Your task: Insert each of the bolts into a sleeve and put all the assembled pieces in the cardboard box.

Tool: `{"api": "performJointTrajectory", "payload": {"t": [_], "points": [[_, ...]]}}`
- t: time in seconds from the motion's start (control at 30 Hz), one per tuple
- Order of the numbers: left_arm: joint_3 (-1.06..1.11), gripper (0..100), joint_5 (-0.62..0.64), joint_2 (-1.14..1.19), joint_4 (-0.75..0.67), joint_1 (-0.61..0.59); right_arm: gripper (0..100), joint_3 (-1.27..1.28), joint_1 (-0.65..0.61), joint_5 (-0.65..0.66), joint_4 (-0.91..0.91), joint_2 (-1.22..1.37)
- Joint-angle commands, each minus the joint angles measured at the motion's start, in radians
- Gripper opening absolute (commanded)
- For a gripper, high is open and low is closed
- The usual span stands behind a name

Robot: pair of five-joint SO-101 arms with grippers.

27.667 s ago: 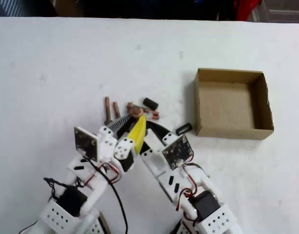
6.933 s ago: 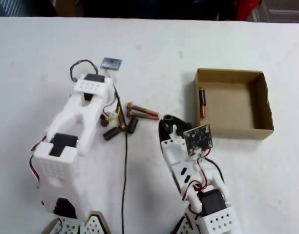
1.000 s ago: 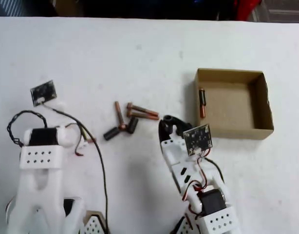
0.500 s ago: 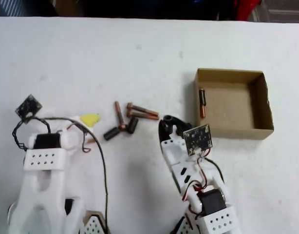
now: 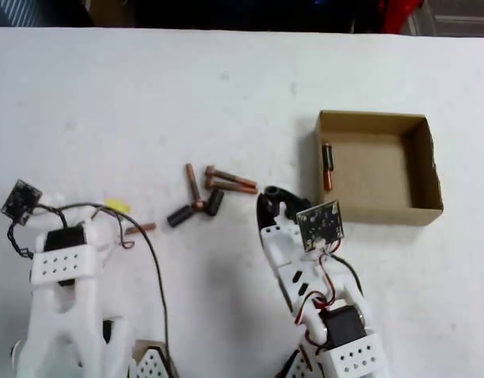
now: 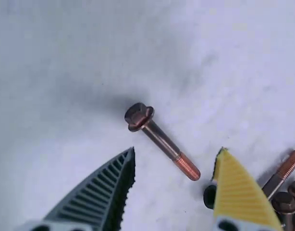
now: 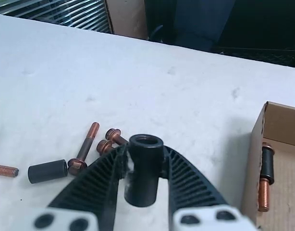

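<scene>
- counter (image 5: 226, 79): the left arm has swung off the pile and kept backing away over the last second. The right arm hasn't moved.
- cardboard box (image 5: 376, 214): just beside the right hand, on its outer side. One assembled piece (image 5: 327, 167) lies inside, along the wall nearest that hand.
- right hand (image 7: 145, 148): clenched on a black sleeve (image 7: 143, 175), held upright with the bore up.
- left hand (image 6: 176, 150): released, jaws wide, holding nothing.
- pile (image 5: 206, 193): bolts and two spare sleeves, between the two hands and nearer the right one.
- loose bolt (image 6: 159, 139): flat on the counter just ahead of the left hand, in line with the jaw gap and apart from the pile.
- Read: the retreat left that bolt ungrasped, so it probably needs a regrasp before it can go into the waiting sleeve. Most of the task is still open.
</scene>
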Motion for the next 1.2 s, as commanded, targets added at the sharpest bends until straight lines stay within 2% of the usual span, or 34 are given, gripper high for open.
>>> {"api": "performJointTrajectory", "payload": {"t": [0.0,0.37,1.17], "points": [[0.041,28,0.012,-0.021,-0.097,-0.008,1.9,0.009,0.012,0.018,0.002,-0.013],[0.123,28,0.015,-0.021,-0.227,-0.008,1.9,0.009,0.012,0.018,0.002,-0.013],[0.152,28,0.017,-0.019,-0.272,-0.007,1.8,0.009,0.013,0.018,0.002,-0.012]]}}
